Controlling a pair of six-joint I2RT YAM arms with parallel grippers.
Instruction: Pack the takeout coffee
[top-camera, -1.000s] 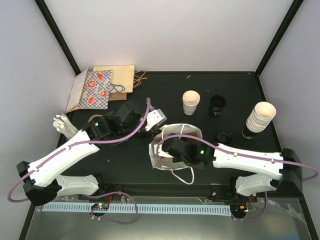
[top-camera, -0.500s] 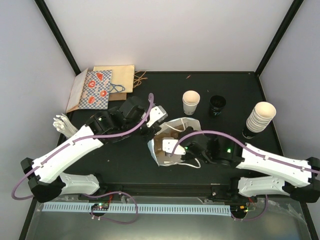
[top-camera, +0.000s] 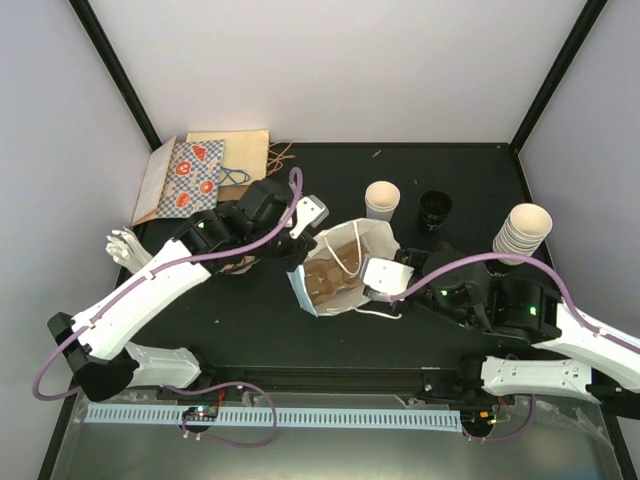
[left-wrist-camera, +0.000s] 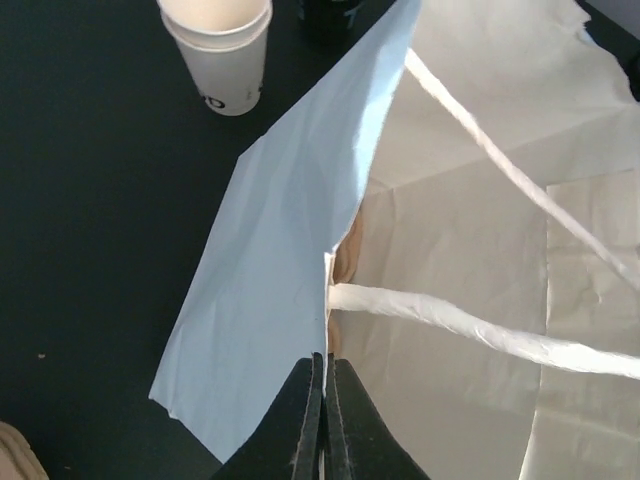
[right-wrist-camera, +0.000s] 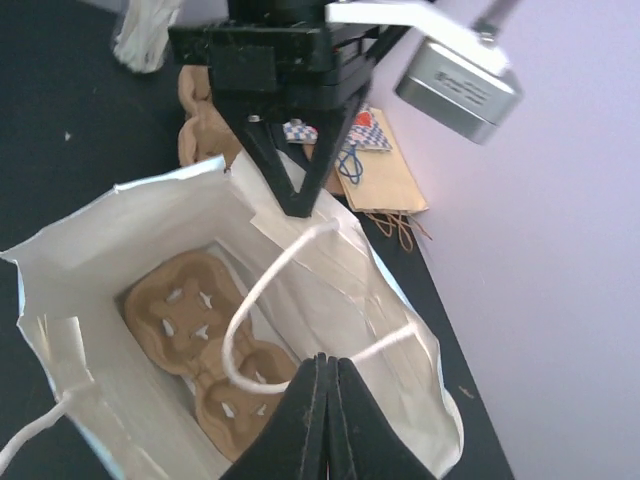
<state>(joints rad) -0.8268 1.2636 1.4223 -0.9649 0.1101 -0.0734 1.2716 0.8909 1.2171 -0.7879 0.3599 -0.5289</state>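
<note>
While the left hand (left-wrist-camera: 322, 365) pinches the rim of the bag (top-camera: 380, 240) and the right hand (right-wrist-camera: 325, 362), pressed together, sits opposite, opening looks done; fetching a cup (top-camera: 381, 203) needs one hand freed

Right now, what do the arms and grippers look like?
The left arm and right arm: white shell links, black joints, purple cable alongside. The left gripper and right gripper: slim black tapered fingers, pale camera box at the wrist.

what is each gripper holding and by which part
Only one holds the light blue paper bag: the left gripper pinches its rim on one side, the right gripper is shut and holds nothing.
</note>
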